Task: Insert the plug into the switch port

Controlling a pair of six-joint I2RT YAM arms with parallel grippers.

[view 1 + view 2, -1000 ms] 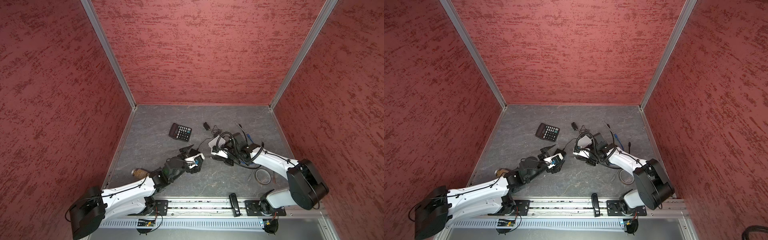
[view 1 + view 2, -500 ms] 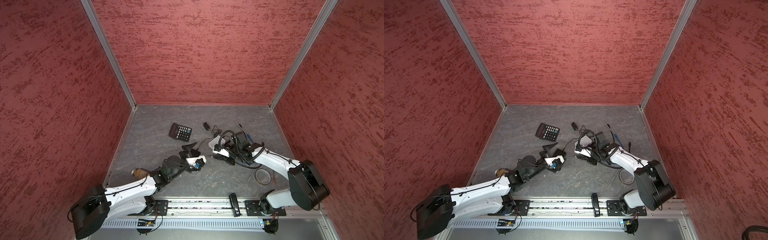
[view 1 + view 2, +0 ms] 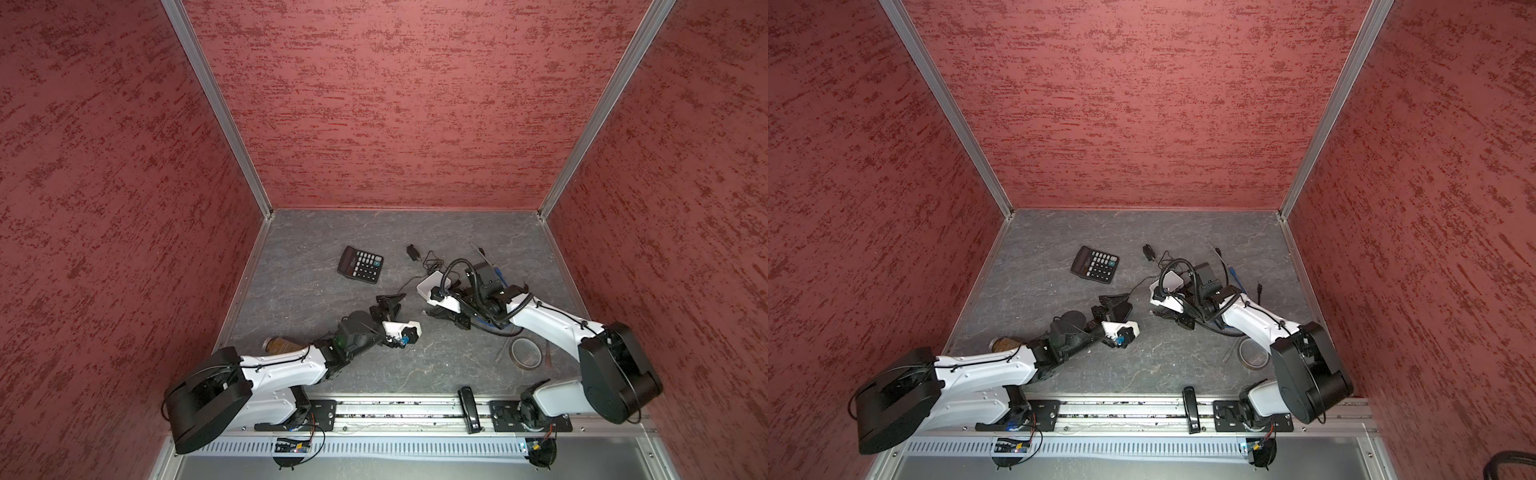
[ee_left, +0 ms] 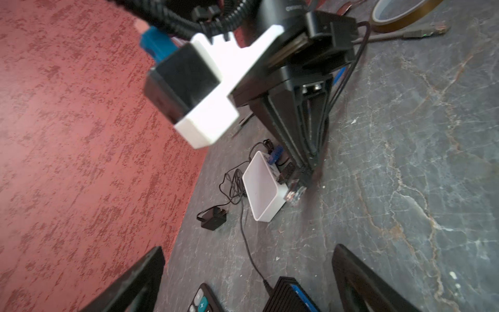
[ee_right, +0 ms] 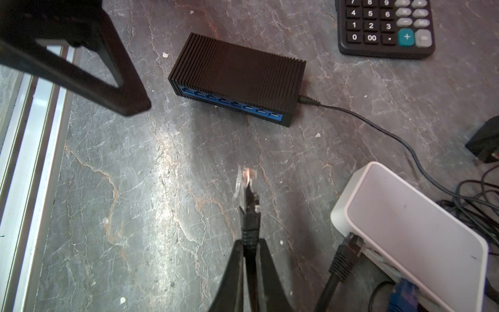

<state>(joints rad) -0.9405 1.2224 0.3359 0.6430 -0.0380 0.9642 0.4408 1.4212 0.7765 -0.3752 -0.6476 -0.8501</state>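
Note:
The switch (image 5: 237,78) is a black ribbed box with a row of blue ports and lies flat on the grey floor. In the left wrist view the switch (image 4: 290,297) sits between the spread fingers of my left gripper (image 4: 248,248), which is open and not touching it. My right gripper (image 5: 249,245) is shut on the black boot of a cable. Its clear plug (image 5: 244,183) sticks out ahead, pointing at the port row with a gap of bare floor between. In both top views the left gripper (image 3: 390,305) and right gripper (image 3: 1156,312) face each other mid-floor.
A white box (image 5: 405,229) with black and blue cables plugged in lies beside the right gripper. A calculator (image 3: 360,264) and a power adapter (image 3: 412,252) lie farther back. A tape roll (image 3: 525,353) lies near the right arm, a brown bottle (image 3: 278,345) beside the left arm.
The left arm has edged slightly to the right, its fingers still spread wide around the switch. The right arm holds the plug almost still.

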